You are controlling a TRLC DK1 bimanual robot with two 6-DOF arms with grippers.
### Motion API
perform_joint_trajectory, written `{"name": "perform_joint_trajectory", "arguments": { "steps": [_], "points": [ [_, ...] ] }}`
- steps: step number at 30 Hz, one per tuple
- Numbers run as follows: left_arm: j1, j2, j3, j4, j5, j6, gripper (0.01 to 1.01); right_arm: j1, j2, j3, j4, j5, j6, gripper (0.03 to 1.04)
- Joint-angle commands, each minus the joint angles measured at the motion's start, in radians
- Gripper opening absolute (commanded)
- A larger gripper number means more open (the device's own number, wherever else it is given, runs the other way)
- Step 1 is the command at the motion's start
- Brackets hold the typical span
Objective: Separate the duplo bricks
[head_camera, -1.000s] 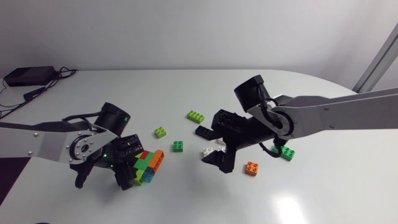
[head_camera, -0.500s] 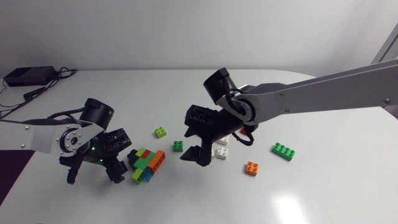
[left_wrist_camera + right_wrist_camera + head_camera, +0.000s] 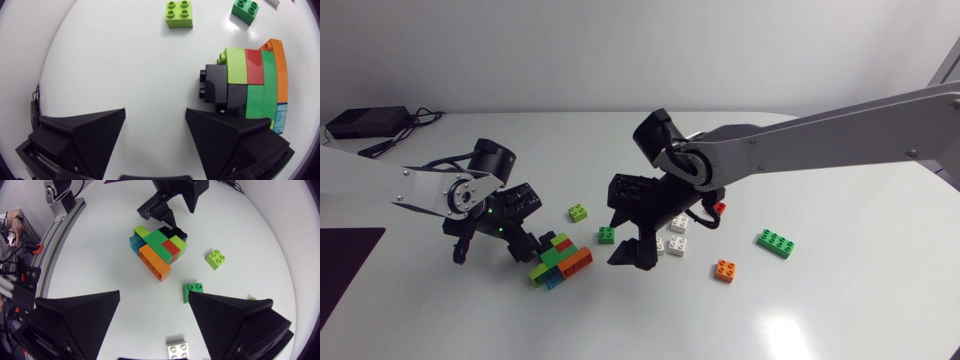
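Behind right claw (image 3: 154,299), partly hidden red brick (image 3: 192,288)

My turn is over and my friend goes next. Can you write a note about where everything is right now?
Left gripper: open, empty; the joined stack sits beside one finger, not between them.
Right gripper: open, empty, over the table near the dark green brick.
Done: lime brick, white bricks, orange brick and long green brick lie loose, apart.
Left: the stack is still stuck together, so it probably needs gripping from both sides and pulling apart.
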Motion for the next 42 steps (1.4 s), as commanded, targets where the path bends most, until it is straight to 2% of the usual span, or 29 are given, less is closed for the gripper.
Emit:
{"name": "perform_joint_trajectory", "arguments": {
  "steps": [1, 11, 20, 26, 35, 39, 42],
  "points": [
    [0.021, 0.007, 0.031, 0.002, 0.024, -0.023, 0.852, 0.015, 0.058, 0.059, -0.046, -0.012, -0.053, 0.98],
    [0.033, -0.097, -0.007, -0.044, 0.138, -0.031, 0.861, 0.072, 0.222, 0.303, -0.251, -0.019, -0.168, 0.98],
    [0.076, -0.185, -0.010, -0.105, 0.207, -0.023, 0.864, 0.087, 0.313, 0.413, -0.360, -0.008, -0.243, 0.93],
    [0.088, -0.228, -0.016, -0.139, 0.245, -0.020, 0.874, 0.096, 0.368, 0.478, -0.397, 0.017, -0.258, 0.90],
    [0.116, -0.252, -0.032, -0.154, 0.277, 0.000, 0.887, 0.114, 0.425, 0.534, -0.406, 0.123, -0.242, 0.90],
    [0.119, -0.248, -0.032, -0.154, 0.280, 0.003, 0.887, 0.121, 0.431, 0.537, -0.406, 0.155, -0.232, 0.85],
    [0.119, -0.245, -0.030, -0.154, 0.286, 0.004, 0.887, 0.127, 0.429, 0.536, -0.403, 0.170, -0.220, 0.75]
  ]
}}
